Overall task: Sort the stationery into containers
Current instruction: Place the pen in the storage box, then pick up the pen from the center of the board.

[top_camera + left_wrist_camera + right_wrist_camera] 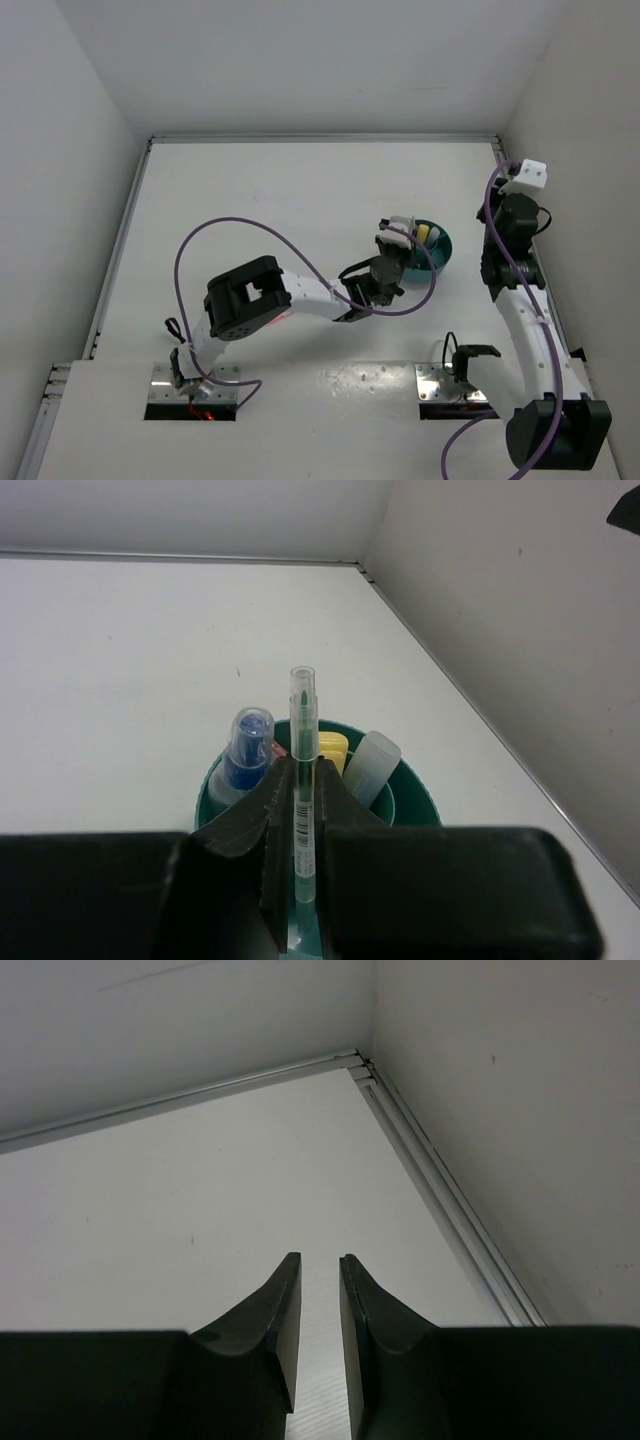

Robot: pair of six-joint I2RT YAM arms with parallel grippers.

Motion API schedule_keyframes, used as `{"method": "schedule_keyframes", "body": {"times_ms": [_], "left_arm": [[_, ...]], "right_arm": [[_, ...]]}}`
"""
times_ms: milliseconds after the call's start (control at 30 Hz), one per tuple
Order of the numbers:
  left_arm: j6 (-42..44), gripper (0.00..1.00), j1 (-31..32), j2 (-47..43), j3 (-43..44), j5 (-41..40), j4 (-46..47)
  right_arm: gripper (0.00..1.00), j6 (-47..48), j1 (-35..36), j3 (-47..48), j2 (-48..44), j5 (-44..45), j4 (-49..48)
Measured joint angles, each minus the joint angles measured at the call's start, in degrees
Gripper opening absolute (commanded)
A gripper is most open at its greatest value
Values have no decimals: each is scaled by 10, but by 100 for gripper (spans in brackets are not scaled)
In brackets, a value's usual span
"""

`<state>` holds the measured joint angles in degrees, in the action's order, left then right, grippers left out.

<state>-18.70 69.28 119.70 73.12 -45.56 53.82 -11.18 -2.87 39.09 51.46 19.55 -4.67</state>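
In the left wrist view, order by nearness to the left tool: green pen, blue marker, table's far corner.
1. Green pen, gripped in the left tool.
2. Blue marker, left, in the cup.
3. Far corner, upper right.

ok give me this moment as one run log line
left gripper: shut on green pen, over teal cup | cup: blue marker, yellow highlighter inside | right gripper: slightly open, empty

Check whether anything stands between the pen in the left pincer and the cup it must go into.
Nothing visible does. The pen, gripped by the left pincer, hangs over the cup; the marker and highlighter already inside stand to either side of it.
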Motion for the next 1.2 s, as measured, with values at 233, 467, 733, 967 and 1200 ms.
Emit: {"method": "schedule_keyframes", "body": {"times_ms": [233,467,733,967,1200], "left_arm": [[-2,42,9,3,0,-11,-14],[-1,43,13,3,0,-17,-19],[67,0,81,-78,-13,-40,-61],[-84,65,63,-311,23,9,-444],[-123,53,-90,-394,25,149,-799]], "right_arm": [[22,-1,-3,0,0,0,0],[22,-4,-4,0,0,0,0],[61,12,-12,0,-15,-53,9],[51,72,-12,9,-20,-275,76],[71,148,-11,86,73,-485,195]]}}
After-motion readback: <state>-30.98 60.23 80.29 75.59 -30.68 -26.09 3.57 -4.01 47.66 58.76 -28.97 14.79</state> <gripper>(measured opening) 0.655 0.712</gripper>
